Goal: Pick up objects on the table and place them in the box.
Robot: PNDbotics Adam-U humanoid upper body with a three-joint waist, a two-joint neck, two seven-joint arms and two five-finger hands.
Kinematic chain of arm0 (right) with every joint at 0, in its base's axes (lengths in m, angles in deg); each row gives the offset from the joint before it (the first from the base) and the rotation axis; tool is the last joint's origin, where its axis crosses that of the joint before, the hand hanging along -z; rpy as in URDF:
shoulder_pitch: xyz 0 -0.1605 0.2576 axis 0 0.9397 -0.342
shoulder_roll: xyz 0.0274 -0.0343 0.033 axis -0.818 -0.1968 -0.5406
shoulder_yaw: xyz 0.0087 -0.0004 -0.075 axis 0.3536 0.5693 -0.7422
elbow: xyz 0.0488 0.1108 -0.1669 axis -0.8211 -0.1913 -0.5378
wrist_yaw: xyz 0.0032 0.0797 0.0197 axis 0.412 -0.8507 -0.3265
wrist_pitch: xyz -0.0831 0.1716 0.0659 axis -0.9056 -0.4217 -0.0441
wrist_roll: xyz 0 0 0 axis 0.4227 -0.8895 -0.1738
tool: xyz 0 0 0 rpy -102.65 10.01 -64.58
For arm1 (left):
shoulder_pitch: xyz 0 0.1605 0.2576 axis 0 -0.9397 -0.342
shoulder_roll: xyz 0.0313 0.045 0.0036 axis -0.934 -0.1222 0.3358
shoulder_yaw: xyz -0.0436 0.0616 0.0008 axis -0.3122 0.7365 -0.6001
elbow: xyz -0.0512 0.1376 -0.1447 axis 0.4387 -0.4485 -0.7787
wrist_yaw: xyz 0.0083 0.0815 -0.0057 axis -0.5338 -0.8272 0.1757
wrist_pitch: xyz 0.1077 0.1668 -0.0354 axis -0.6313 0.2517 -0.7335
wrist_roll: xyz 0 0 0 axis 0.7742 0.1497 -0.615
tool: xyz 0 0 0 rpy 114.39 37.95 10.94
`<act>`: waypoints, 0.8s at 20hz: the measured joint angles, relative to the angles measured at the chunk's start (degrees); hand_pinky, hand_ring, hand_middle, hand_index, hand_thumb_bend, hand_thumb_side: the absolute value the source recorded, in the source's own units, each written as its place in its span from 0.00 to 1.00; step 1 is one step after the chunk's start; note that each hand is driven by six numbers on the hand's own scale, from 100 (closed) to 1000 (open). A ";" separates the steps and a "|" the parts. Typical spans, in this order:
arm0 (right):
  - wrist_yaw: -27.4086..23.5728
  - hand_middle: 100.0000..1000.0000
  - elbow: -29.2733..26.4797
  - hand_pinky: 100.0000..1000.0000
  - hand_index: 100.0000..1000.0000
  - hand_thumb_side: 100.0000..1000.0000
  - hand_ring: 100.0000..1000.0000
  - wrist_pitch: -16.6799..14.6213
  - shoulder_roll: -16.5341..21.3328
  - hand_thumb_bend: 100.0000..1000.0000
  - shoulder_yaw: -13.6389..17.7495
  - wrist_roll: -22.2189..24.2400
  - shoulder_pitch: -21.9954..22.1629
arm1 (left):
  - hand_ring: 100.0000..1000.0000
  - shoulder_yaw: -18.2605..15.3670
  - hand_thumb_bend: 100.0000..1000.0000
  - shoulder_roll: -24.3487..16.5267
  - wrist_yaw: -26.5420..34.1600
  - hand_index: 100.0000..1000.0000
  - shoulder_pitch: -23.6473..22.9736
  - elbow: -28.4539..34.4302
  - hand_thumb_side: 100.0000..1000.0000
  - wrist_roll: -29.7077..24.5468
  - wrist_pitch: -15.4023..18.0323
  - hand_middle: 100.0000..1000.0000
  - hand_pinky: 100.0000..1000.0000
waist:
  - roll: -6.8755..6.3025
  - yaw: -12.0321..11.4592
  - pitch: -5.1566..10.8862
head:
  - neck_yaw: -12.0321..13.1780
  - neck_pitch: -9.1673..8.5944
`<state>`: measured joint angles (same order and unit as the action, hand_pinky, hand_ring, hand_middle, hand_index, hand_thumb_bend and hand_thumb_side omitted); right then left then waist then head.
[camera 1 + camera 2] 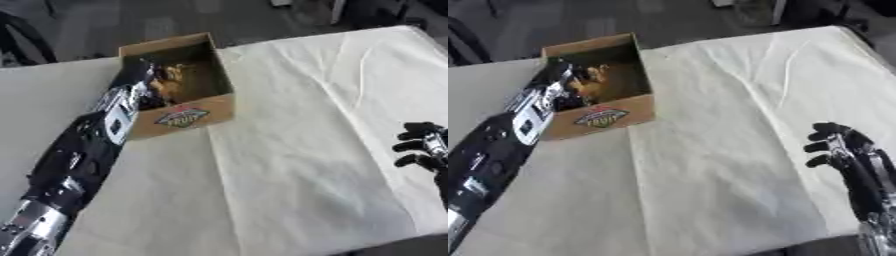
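An open cardboard box (186,118) with a printed label on its front stands at the back left of the cloth-covered table (297,170). My left arm reaches up from the lower left, and my left hand (144,75) is inside the box at its left wall. Beside the hand in the box lies something brownish-yellow (171,80); I cannot tell whether the hand holds it. My right hand (833,145) hovers over the table's right edge, fingers spread, holding nothing.
A cream cloth covers the table, with creases running toward the back right corner (350,55). Dark floor and furniture lie beyond the far edge.
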<state>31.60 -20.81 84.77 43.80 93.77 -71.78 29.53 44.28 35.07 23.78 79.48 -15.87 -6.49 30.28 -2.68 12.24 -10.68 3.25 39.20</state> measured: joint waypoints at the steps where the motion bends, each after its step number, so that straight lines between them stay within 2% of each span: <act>1: 0.02 0.55 0.02 0.42 0.70 0.65 0.56 0.00 0.00 0.00 0.00 0.00 0.00 | 0.76 0.00 0.67 0.00 -0.86 0.74 -0.01 0.00 0.17 -0.14 -0.30 0.61 0.59 | 0.00 -0.02 0.00 | -0.03 0.00; 3: 0.06 0.55 0.02 0.42 0.70 0.65 0.56 0.00 0.00 0.00 0.00 0.00 -0.01 | 0.79 0.00 0.76 0.00 -2.72 0.76 -0.06 0.03 0.28 -0.13 -0.98 0.66 0.62 | 0.00 -0.04 0.00 | -0.12 0.00; 7: 0.09 0.55 0.02 0.42 0.70 0.65 0.56 0.00 0.00 0.00 0.02 0.00 -0.04 | 0.88 0.00 0.86 0.00 -5.47 0.80 -0.25 0.69 0.37 0.39 -2.17 0.75 0.74 | 0.01 -0.18 0.00 | -0.20 0.00; 11: 0.09 0.55 0.02 0.42 0.70 0.65 0.56 -0.01 0.00 0.00 0.04 0.00 -0.23 | 0.89 0.01 0.94 -0.01 -6.70 0.79 -0.74 3.50 0.47 3.74 -3.74 0.74 0.76 | 0.16 -0.41 0.00 | -0.37 0.00; 13: 0.09 0.55 0.02 0.42 0.70 0.65 0.56 -0.02 0.00 0.00 0.05 -0.01 -0.23 | 0.89 0.29 0.94 -0.08 -6.27 0.79 -1.16 5.55 0.48 6.20 -4.16 0.74 0.76 | 0.31 -0.69 0.01 | -0.43 0.00; 16: 0.09 0.55 0.02 0.42 0.70 0.65 0.56 -0.03 0.00 0.00 0.06 -0.02 -0.22 | 0.89 1.24 0.86 -0.39 -4.09 0.78 -1.74 8.98 0.42 7.94 -4.01 0.72 0.76 | 0.39 -1.26 0.04 | -0.67 0.00</act>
<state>31.68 -20.79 84.74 43.80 93.84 -71.80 29.31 45.51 34.68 19.68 77.74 -6.89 1.45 26.27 -2.29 10.98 -10.64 2.58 39.19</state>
